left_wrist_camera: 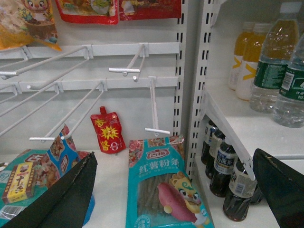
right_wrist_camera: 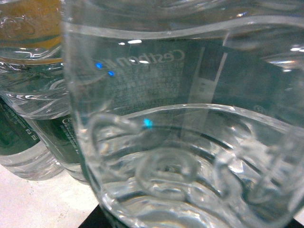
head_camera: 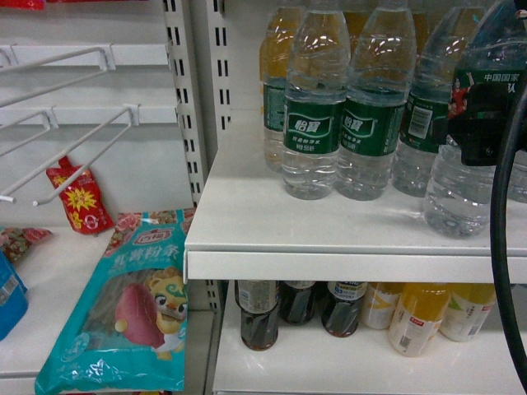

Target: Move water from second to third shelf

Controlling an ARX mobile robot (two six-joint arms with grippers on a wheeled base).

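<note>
The water bottle [head_camera: 458,193], clear and ribbed with a dark green label, stands at the front right of the white shelf [head_camera: 346,267], its base near the edge. My right gripper [head_camera: 478,123] is shut around its label, black against the green. In the right wrist view that bottle [right_wrist_camera: 190,142] fills nearly the whole frame, with the jaws hidden behind it. Several more water bottles [head_camera: 314,107] [head_camera: 372,107] stand side by side further back. My left gripper [left_wrist_camera: 171,190] hangs open and empty over the left bay, out of the head view.
On the shelf below stand dark tea bottles [head_camera: 258,317] and orange drinks [head_camera: 417,317]. In the left bay lie a teal snack bag [head_camera: 132,304] and a red pouch [head_camera: 81,197] under white wire hooks [head_camera: 74,156]. A black cable [head_camera: 502,247] hangs at the right edge.
</note>
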